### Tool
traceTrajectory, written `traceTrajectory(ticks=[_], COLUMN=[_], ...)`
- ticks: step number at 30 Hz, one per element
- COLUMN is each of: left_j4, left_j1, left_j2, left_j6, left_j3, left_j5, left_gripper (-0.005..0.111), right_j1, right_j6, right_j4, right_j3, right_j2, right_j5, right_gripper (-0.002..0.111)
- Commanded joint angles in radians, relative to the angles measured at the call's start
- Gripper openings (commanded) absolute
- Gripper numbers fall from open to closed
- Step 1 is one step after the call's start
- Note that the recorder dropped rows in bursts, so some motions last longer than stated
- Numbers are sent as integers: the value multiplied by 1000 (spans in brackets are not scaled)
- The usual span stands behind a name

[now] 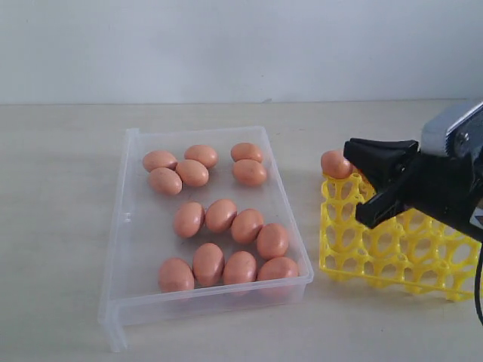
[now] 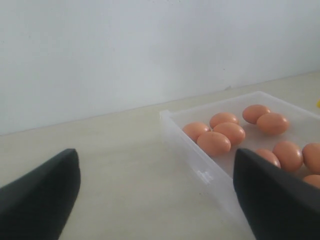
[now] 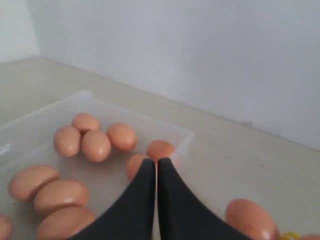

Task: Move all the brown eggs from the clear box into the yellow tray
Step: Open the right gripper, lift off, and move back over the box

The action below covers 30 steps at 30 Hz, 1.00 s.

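1. Brown eggs (image 1: 220,215): fourteen lie loose inside the clear box (image 1: 143,226), which sits on the pale surface (image 1: 60,226).
2. Yellow tray (image 1: 355,249) sits just right of the box, not touching it.
3. One egg (image 1: 335,164) sits in the tray's far corner cup on the box side, another beside it.
4. Right claw (image 3: 156,162) is pinched fully closed and empty, just beside those eggs.
5. Left claw (image 2: 155,152) is spread wide and empty, outside the box near one corner.

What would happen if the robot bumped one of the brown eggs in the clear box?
It would probably roll, since the brown eggs are smooth and rounded and lie loose. The low wall of the clear box would likely stop it. Touching neighbours might get nudged too.
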Motion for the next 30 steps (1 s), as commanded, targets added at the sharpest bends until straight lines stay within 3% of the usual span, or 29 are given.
traceTrajectory(ticks=[1,7,9,11,12,16,19,20,21,22,23,24,26,30], left_j4=[-7,-7,-7,-7,-7,-7,-7,-7,-7,-7,-7,-7,-7,-7], left_j1=[-2,-2,-2,-2,-2,-2,-2,-2,-2,-2,-2,-2,-2,-2], left_j2=[-4,-4,-4,-4,-4,-4,-4,-4,-4,-4,-4,-4,-4,-4], left_j6=[-8,-8,-8,-8,-8,-8,-8,-8,-8,-8,-8,-8,-8,-8], left_j3=[4,4,4,4,4,4,4,4,4,4,4,4,4,4], left_j5=[-7,-7,-7,-7,-7,-7,-7,-7,-7,-7,-7,-7,-7,-7], left_gripper=[78,78,78,78,78,78,78,78,78,78,78,78,78,78], right_j1=[106,300,351,391,405,468,512,535,545,572,583,607,613,613], right_j6=[-192,-561,-593,-511,-457,-67,142,218,236,249,249,260,304,302], right_j4=[114,676,761,712,660,297,203,156,148,148,148,160,313,592], right_j3=[63,80,78,59,40,-132,-293,-397,-436,-518,-544,-609,-740,-944], right_j2=[-111,-229,-253,-266,-266,-236,-201,-170,-155,-108,-81,-19,82,263], right_j5=[-26,-26,-26,-23,64,483,772,988,1091,1240,1275,1353,1513,1612], right_gripper=[0,0,0,0,0,0,0,0,1,12,21,43,58,54])
